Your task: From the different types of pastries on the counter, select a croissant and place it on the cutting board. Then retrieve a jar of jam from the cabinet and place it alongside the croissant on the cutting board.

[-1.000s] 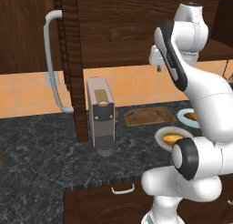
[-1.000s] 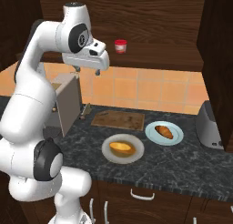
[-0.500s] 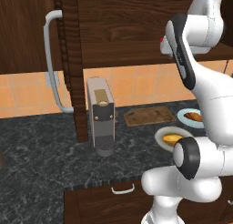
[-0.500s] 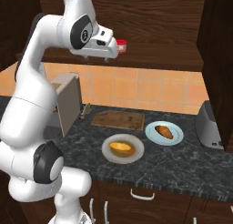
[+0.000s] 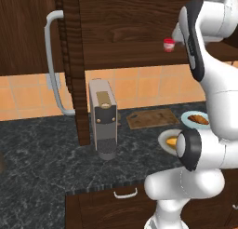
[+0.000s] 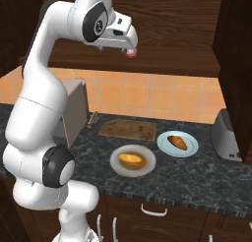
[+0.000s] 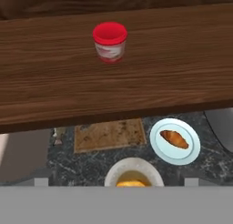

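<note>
Jam is the arm's target now: the white arm has swung up to the open dark brown wood-grain cabinet [image 5: 139, 37], where the tiny red-lidded pale jar [image 7: 109, 42] stands at twelve o'clock on the shelf beyond the gripper [image 6: 129, 50], whose finger spread I cannot tell, while the brown-orange croissant [image 7: 174, 139] sits on its pale blue plate [image 7: 160, 150] at three o'clock from the bare wooden cutting board [image 7: 109, 134], so that step looks undone.

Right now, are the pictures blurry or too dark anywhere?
Hand view: jar of jam is sharp on the evenly lit shelf. Left base view: the cabinet wood is dark but readable. Right base view: the croissant is clear and evenly lit, no glare.

light: even, soft | shadows: faint | glare: none | focus: sharp, rendered
</note>
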Available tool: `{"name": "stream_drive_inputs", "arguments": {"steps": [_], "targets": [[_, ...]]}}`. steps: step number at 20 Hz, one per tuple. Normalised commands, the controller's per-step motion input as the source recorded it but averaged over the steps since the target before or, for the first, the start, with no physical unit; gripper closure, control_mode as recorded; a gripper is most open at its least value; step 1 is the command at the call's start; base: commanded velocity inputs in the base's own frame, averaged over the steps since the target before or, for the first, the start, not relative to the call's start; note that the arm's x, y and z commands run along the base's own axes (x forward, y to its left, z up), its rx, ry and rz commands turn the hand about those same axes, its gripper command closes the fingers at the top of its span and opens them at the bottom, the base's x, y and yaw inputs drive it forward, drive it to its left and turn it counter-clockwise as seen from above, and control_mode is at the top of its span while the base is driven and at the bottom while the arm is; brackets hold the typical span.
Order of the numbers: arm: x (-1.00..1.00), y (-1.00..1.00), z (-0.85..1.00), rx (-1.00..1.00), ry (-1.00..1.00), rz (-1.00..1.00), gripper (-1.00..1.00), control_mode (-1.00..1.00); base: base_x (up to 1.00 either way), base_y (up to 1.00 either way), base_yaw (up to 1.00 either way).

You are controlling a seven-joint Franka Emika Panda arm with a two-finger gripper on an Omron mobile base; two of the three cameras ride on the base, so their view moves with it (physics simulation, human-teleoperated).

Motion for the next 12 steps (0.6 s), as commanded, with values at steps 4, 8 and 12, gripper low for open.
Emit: {"name": "stream_drive_inputs", "arguments": {"steps": [4, 8, 12], "targets": [[0.29, 0.00, 0.00, -0.04, -0.20, -0.01, -1.00, -1.00, 0.00, 0.00, 0.00], [0.23, 0.00, 0.01, -0.03, -0.17, 0.00, -1.00, -1.00, 0.00, 0.00, 0.00], [0.17, 0.00, 0.01, -0.03, -0.16, 0.00, -1.00, -1.00, 0.00, 0.00, 0.00]]}}
